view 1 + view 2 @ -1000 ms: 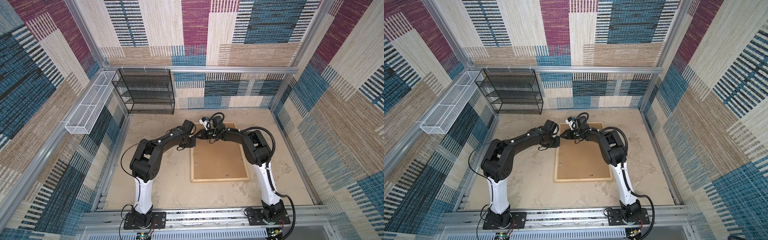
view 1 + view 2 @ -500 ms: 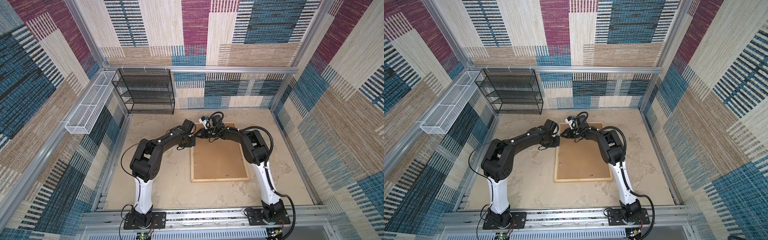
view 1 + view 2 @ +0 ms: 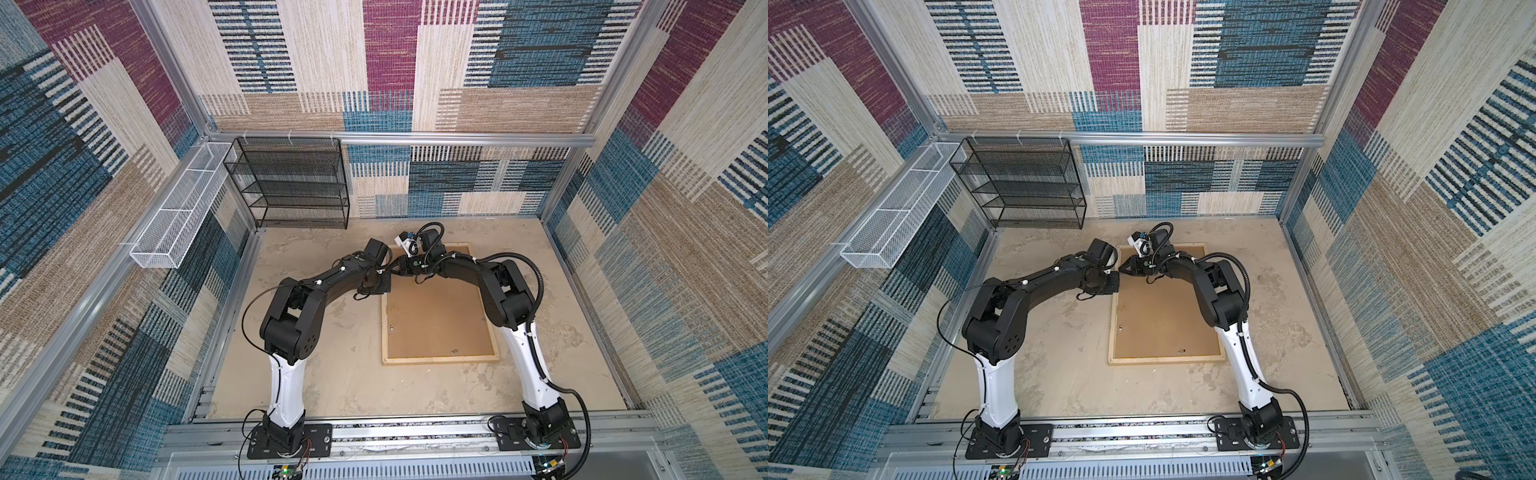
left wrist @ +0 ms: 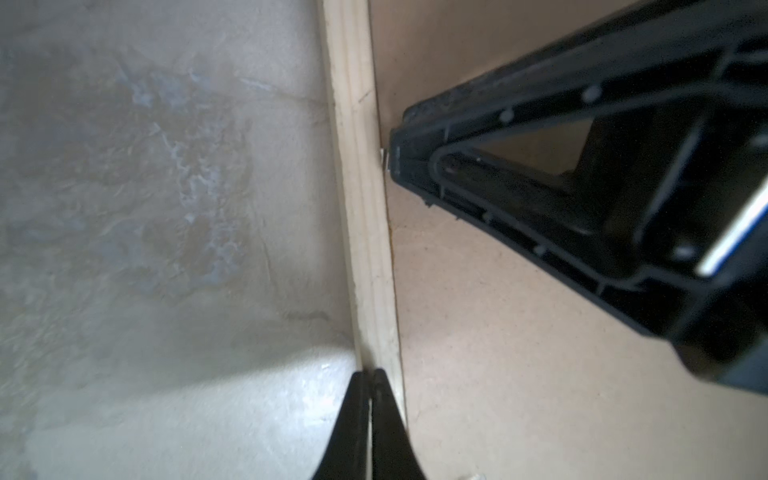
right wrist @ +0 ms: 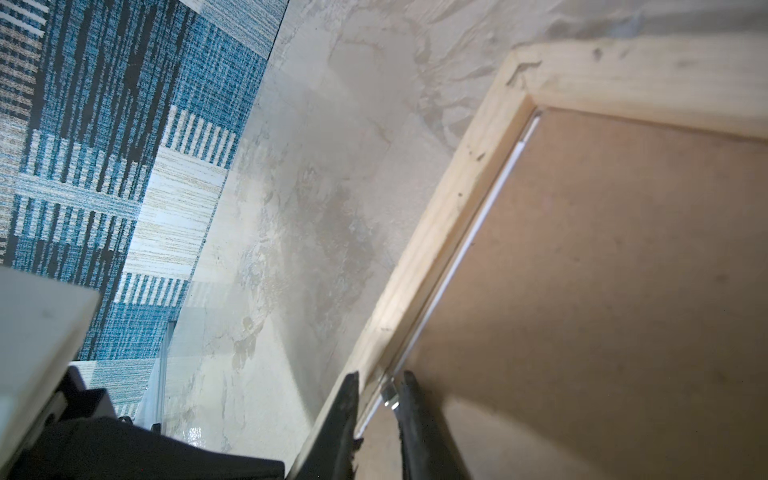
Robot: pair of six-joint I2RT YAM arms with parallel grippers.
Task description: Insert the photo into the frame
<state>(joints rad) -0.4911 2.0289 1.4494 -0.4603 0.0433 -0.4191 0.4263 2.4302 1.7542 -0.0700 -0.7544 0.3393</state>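
Note:
The frame (image 3: 440, 358) (image 3: 1167, 359) of pale wood lies face down on the table, with a brown backing sheet (image 3: 436, 320) filling it. The photo is hidden. My left gripper (image 4: 370, 374) (image 3: 384, 286) is shut with nothing in it, its tips on the frame's left bar (image 4: 361, 208). My right gripper (image 5: 380, 376) (image 3: 395, 270) reaches in from the right to the same bar near the far left corner. Its jaws stand a little apart, open, either side of a small metal tab (image 5: 390, 397) at the bar's inner edge. A thin white strip (image 5: 478, 232) shows between backing and bar.
A black mesh shelf (image 3: 291, 183) stands at the back left against the wall. A white wire basket (image 3: 178, 208) hangs on the left wall. Other small metal tabs (image 3: 454, 351) sit along the frame's inner edge. Patterned walls close in the left, right and back.
Both arms stay at the frame's far left corner. The right gripper has shifted slightly left toward the bar. The frame and backing have not moved.

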